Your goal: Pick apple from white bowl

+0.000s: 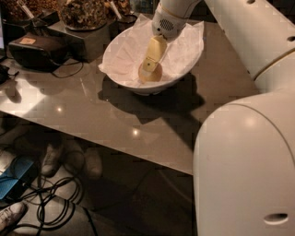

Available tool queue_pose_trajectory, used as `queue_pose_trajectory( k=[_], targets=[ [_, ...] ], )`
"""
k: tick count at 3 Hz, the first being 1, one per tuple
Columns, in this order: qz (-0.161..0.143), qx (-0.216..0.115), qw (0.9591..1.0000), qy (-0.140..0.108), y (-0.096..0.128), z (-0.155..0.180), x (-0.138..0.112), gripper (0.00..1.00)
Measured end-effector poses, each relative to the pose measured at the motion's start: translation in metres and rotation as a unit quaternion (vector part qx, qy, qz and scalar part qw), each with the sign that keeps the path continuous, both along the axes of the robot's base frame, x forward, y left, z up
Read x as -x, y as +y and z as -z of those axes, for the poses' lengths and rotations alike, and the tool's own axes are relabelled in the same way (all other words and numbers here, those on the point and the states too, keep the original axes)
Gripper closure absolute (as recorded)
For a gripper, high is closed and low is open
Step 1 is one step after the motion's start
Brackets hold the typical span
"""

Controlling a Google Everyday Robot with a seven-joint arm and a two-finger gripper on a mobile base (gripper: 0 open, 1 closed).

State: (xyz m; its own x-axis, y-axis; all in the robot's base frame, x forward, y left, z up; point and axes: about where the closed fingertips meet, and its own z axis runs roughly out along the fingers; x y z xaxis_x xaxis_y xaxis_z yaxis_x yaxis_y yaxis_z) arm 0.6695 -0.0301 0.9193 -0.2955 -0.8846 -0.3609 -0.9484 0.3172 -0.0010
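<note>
The robot's hand [150, 66] reaches down into the white bowl [148, 88] on the table [92, 115], its yellowish tip pointing toward 7 o'clock and set right over the apple [152, 78]. The apple sits near the middle of the bowl, on the crumpled paper [123, 51] that lines it, with its lower part showing beneath the hand. The hand appears to touch the top of the fruit. Whether it is clenched on the apple or released cannot be told from this angle.

The arm [251, 32] enters from 1 o'clock and crosses above the bowl's far rim. The bowl stands toward the table's 12 o'clock side and throws a broad shadow toward 5 o'clock. At 10 o'clock from it, a dark snack bowl [84, 13] rests on a raised box, and farther toward 9 o'clock lies a black device [38, 46] with a cord. The robot's white body [244, 170] fills the view at 4 o'clock. On the floor at 7 o'clock lie tangled cables [50, 196] and a pair of shoes [54, 159], just beyond the table's near edge.
</note>
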Motion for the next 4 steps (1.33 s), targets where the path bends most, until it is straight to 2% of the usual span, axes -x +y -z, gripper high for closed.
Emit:
queue_pose_trajectory(
  k=[4],
  targets=[
    [-0.01,-0.003,0.9997,0.024,0.005,0.03,-0.011,0.08]
  ],
)
